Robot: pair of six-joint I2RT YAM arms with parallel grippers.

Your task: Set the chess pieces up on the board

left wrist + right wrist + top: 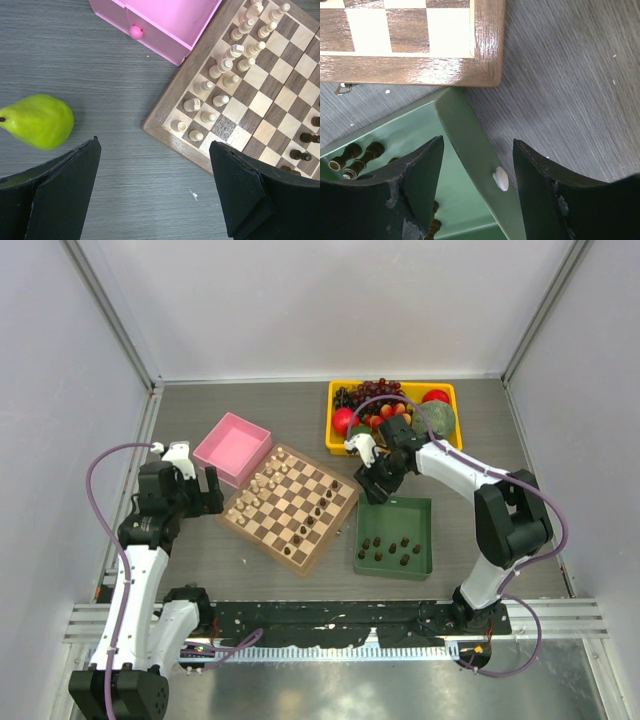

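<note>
**A:** How does the right gripper stand?

**B:** Its jaws are parted a fair way and hold nothing. It hangs over a corner of the green tray. One finger is above the tray's inside and the other above the bare table. The tray's wall, with a small white knob on it, runs between them.

**A:** And the dark chess pieces?

**B:** Several lie loose in that green tray, and a few show beside the inner finger in the wrist view. Others already stand on the board, in a single row along the side facing the tray. The board's corner lies just beyond the gripper, with a strip of table between it and the tray.

**A:** What about the left gripper?

**B:** Its jaws are spread wide with nothing between them. It hovers above the table, just off the board's opposite corner.

**A:** What lies around it?

**B:** The cream pieces stand in two rows along that side of the board. A green pear lies on the table near the outer finger. A pink box sits just beside the board's far edge. A yellow tray of fruit lies beyond the right arm.
</note>
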